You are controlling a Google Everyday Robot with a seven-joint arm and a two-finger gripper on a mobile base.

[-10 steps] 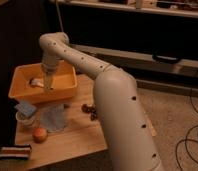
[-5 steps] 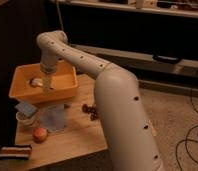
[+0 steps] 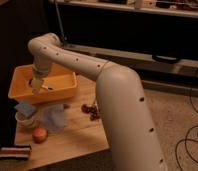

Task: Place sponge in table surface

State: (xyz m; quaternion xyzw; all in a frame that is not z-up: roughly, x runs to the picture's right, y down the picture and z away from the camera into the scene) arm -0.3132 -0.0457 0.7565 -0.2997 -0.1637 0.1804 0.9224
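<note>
Matt pale wood table surface [image 3: 77, 132]; claw [image 3: 36, 88] over smooth orange plastic bin [image 3: 67, 93].

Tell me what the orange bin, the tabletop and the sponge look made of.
The orange bin looks like plastic: smooth, one even colour, with a moulded rim. The table surface looks like pale wood with a matt finish and no glare. The sponge is probably foam, a dull blue-grey block on the white cup. The pincer hangs at the bin's opening.

Pale jaws hang over the orange bin [image 3: 67, 93], beside blue-grey sponge [image 3: 26, 108], pale wooden table surface [image 3: 78, 133], brown-and-white striped block [image 3: 14, 152].
</note>
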